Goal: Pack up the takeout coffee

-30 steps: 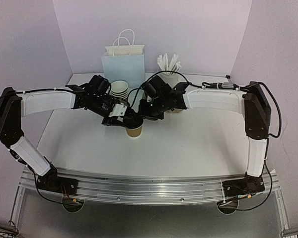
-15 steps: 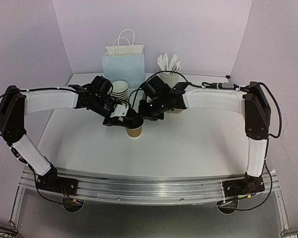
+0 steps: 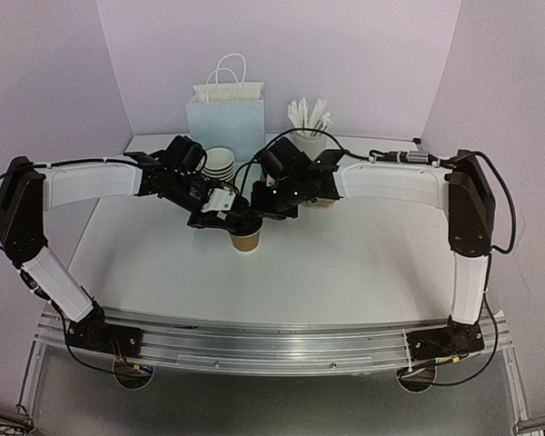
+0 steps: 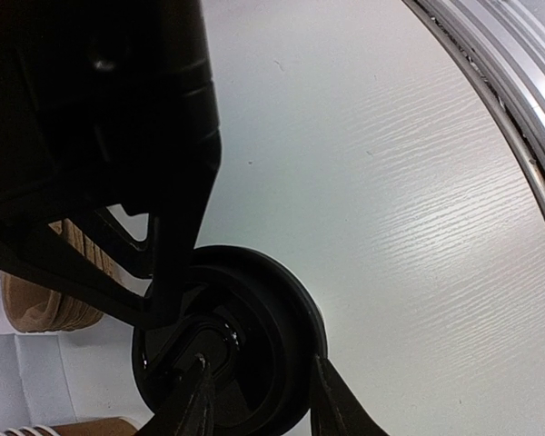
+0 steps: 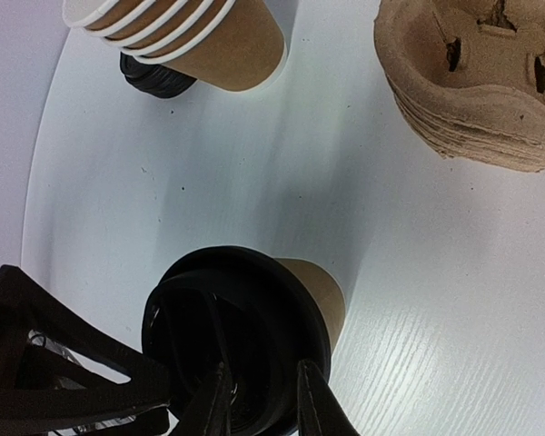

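White table [image 3: 363,263], arms meeting at centre. Blue bag [image 3: 225,123] upright at back; cup stack [image 3: 220,163] just in front of it, stirrer pot [image 3: 311,141] to R. Brown trays [image 5: 472,82] stacked (moulded pulp). Mid-table: cup [image 3: 245,242] upright, fwd of cup stack, lid [image 5: 245,300] on top. L gripper [image 4: 259,368] narrow, pinching lid rim: one finger on top, other outside. R gripper [image 5: 262,371] likewise, from other side. Few loose lids [image 5: 154,77] beside cup stack.

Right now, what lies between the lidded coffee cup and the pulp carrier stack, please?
Only bare table, seen in the right wrist view, separates the lidded coffee cup from the pulp carrier stack.
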